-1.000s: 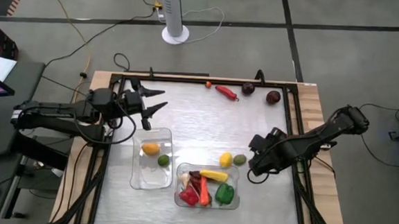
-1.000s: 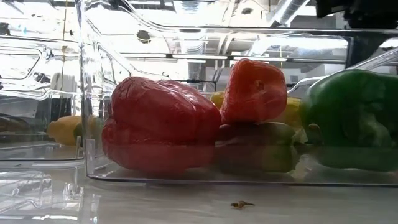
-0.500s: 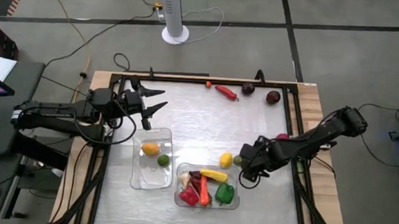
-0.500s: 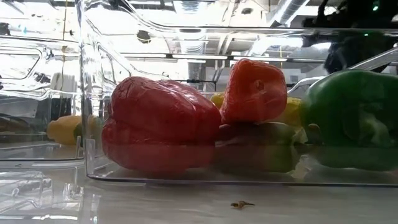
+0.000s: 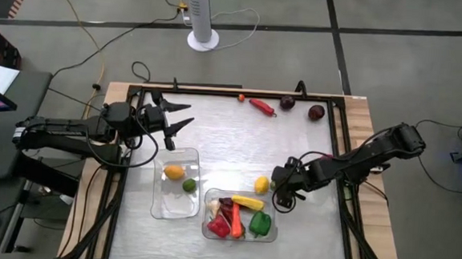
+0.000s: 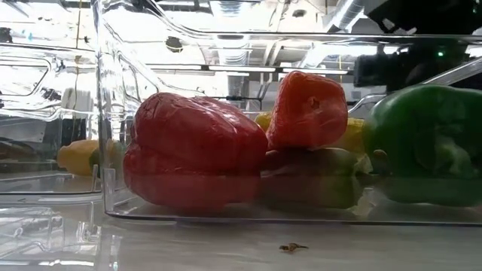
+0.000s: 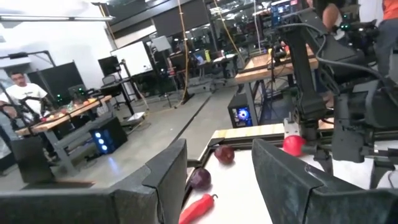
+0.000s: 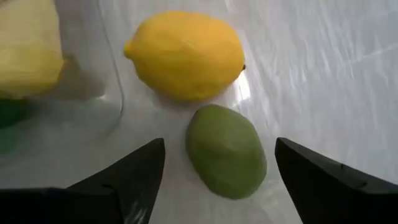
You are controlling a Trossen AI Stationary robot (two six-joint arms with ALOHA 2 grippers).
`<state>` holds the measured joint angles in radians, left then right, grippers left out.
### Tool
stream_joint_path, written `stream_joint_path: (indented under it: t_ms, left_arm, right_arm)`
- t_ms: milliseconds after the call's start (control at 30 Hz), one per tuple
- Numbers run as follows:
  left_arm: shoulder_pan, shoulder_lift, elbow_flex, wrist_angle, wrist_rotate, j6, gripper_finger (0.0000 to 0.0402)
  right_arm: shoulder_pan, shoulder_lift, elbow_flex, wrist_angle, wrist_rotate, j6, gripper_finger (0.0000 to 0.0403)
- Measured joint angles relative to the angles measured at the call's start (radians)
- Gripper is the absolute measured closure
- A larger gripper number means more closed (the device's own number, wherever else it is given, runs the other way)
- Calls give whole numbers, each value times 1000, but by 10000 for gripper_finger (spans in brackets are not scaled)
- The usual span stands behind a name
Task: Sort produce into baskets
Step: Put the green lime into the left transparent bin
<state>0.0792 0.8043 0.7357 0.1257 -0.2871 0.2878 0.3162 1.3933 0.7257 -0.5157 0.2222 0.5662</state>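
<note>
A green lime point(image 8: 226, 151) lies on the table beside a yellow lemon point(image 8: 185, 55), just off the corner of the right basket point(image 5: 271, 198). My right gripper point(image 8: 219, 146) points steeply down over the lime, open, one finger on each side, touching nothing. In the high view this gripper point(image 5: 282, 189) hides the lime, and the lemon point(image 5: 261, 184) shows beside it. The right basket holds red point(image 6: 196, 150), green point(image 6: 429, 143) and yellow peppers. The left basket point(image 5: 174, 210) holds a yellow and a green fruit. My left gripper point(image 5: 177, 116) waits level at the far left, open.
A red chilli point(image 5: 262, 107) and two dark purple rounds point(image 5: 287, 102) point(image 5: 316, 112) lie along the table's far edge. A black frame point(image 5: 338, 152) borders the tabletop. Bare tabletop lies between the far edge and the baskets.
My right gripper has come down and toward the table's left, tipping more steeply downward, from beside the lime to right over it. In the high view the lime, seen a second ago, is now covered by the gripper. The lemon has stayed put.
</note>
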Motion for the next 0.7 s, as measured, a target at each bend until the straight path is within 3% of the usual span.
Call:
stream_joint_path:
  t_ms: [267,700]
  left_arm:
    - [0,0,0,-1,-14,0,233]
    - [0,0,0,-4,-14,24,233]
  right_arm:
    - [-32,0,-54,32,-17,0,104]
    - [-38,0,-16,-45,-14,-17,227]
